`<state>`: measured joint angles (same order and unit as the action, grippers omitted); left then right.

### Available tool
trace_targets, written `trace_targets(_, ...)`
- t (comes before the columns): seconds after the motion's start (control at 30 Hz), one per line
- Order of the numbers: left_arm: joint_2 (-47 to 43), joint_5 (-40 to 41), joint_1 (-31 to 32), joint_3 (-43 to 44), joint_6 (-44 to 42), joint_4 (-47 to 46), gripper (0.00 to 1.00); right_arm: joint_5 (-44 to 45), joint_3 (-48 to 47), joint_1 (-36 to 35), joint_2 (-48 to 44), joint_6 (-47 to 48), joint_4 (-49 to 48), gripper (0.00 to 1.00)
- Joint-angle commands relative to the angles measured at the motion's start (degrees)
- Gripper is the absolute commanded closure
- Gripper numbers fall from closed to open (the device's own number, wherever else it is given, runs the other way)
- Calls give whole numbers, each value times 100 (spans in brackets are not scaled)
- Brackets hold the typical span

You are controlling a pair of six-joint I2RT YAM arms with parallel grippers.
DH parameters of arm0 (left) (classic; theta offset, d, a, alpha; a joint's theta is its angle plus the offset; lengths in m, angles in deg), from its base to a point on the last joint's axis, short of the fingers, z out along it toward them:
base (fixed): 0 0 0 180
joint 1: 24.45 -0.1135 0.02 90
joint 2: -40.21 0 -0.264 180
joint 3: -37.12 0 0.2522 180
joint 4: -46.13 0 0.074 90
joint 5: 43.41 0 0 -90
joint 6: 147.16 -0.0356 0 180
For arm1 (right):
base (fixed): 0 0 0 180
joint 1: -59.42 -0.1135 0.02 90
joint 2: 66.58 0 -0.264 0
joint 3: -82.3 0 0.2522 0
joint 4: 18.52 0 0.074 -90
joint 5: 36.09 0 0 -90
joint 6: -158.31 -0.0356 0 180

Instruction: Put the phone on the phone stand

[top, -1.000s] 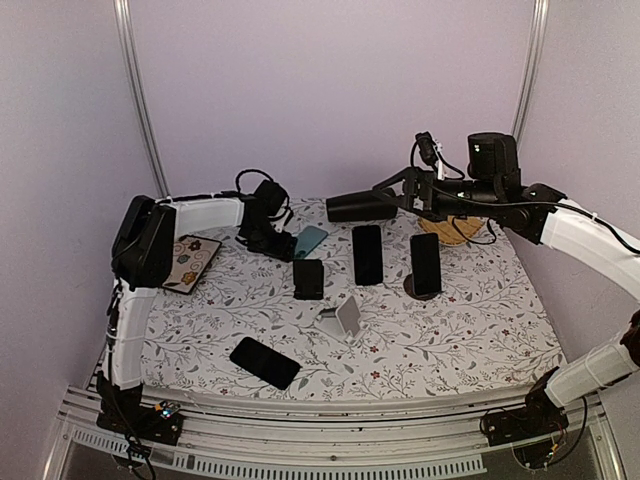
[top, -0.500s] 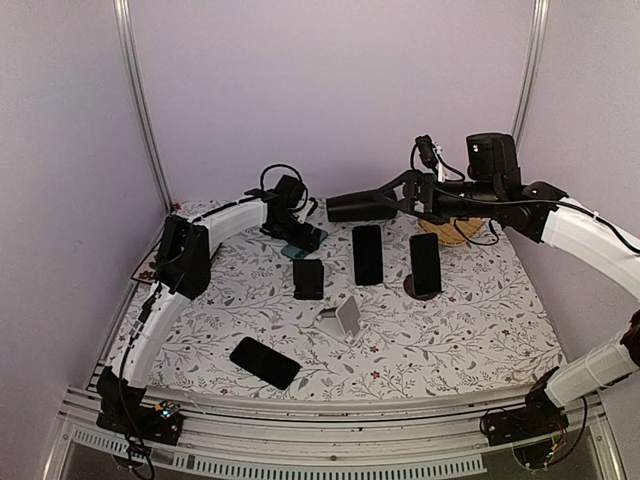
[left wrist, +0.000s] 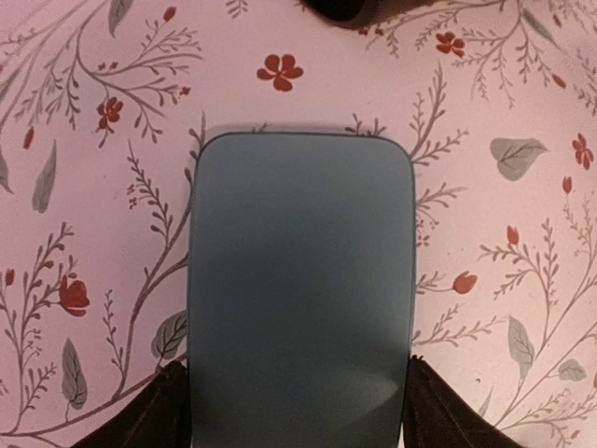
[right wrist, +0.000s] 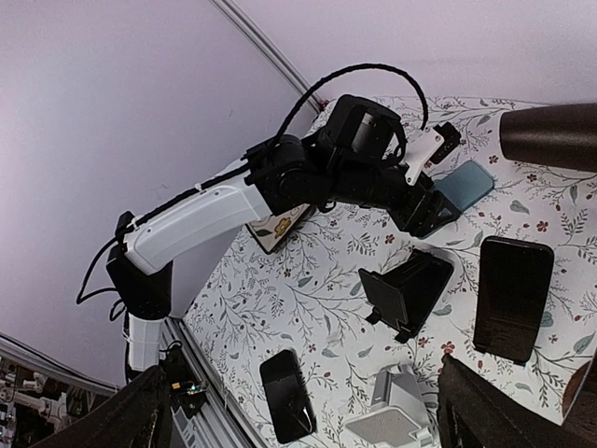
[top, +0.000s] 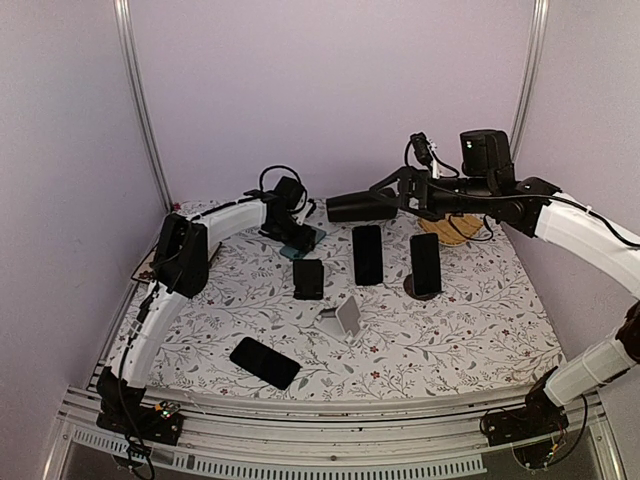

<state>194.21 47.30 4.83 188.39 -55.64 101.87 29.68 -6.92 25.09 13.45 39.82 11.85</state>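
I see the flat teal phone (left wrist: 298, 289) lying on the floral tablecloth (left wrist: 504, 75), well apart from the small white phone stand (top: 345, 317), the left gripper (left wrist: 298, 415) straddling its edges, whether pinching I cannot tell, while the right gripper (top: 345, 208) hovers spread wide, empty.

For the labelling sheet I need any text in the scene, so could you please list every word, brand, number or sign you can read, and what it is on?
No readable text in any view.
Teal phone: plain surface, no logo or lettering visible.
Black phones: dark faces, nothing showing.
Phone stand: too small to make out any marking.
Tablecloth: floral print only, no words.
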Motion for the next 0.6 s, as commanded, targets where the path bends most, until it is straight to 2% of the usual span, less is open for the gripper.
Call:
trace_targets(0.0,-88,180,-125,-800,378,690,36,-87,-117,13,83,-15,-244,1)
trace_targets(0.2,-924,530,-223,-2045,694,502,36,-206,-25,9,153,-32,-440,1)
trace_targets(0.57,-2946,522,-149,-5340,1609,-506,34,-481,157,5,241,-39,-747,1)
